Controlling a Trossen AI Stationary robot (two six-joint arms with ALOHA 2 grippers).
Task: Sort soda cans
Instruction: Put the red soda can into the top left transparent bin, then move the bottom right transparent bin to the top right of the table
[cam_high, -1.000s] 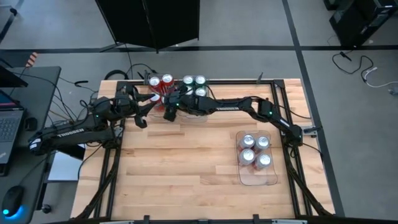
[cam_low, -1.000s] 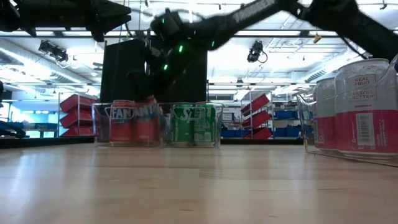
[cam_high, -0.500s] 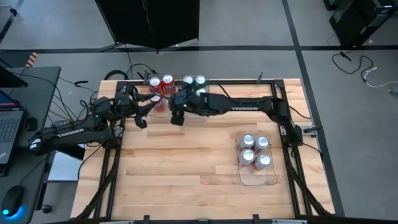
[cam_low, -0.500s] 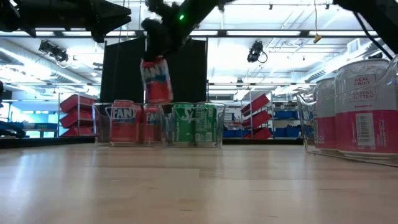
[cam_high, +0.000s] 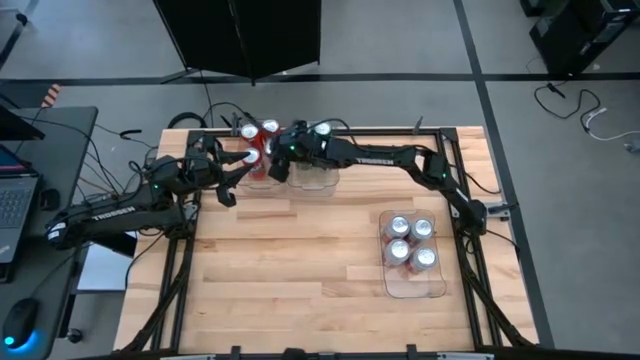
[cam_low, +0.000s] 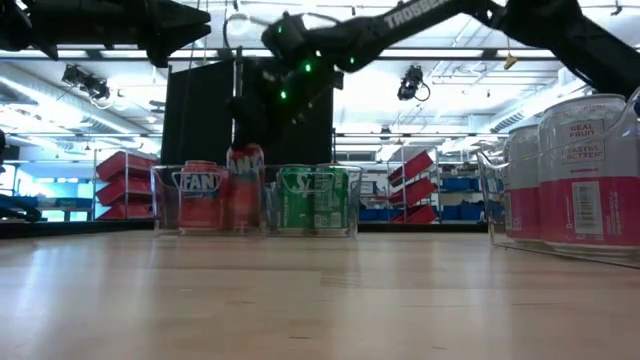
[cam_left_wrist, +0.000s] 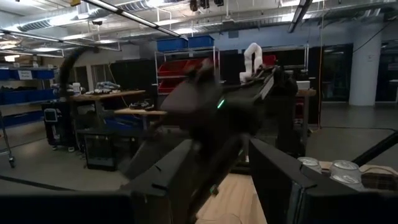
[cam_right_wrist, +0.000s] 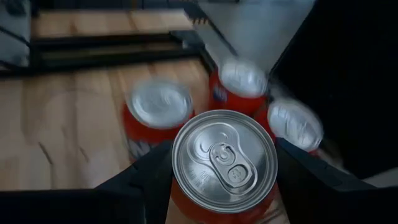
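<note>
Ceiling strip lights give bright, even illumination; cans beyond the right pincer (cam_right_wrist: 224, 186) are motion-blurred; the left wrist view is dim.

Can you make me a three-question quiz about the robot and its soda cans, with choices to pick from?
1. Where is the tray of silver-white cans?
A. on the table's right side
B. at the table's left edge
C. on the floor

2. How many silver-white cans are in that tray?
A. two
B. four
C. six

3. What is the right end effector doing?
A. hanging open and empty
B. gripping a green can
C. gripping a red can

Answers:
1. A: the high view shows the tray on the table's right side.
2. B: four silver-white cans stand in it.
3. C: the right end effector is shut on a red can, above three other red cans.
</note>
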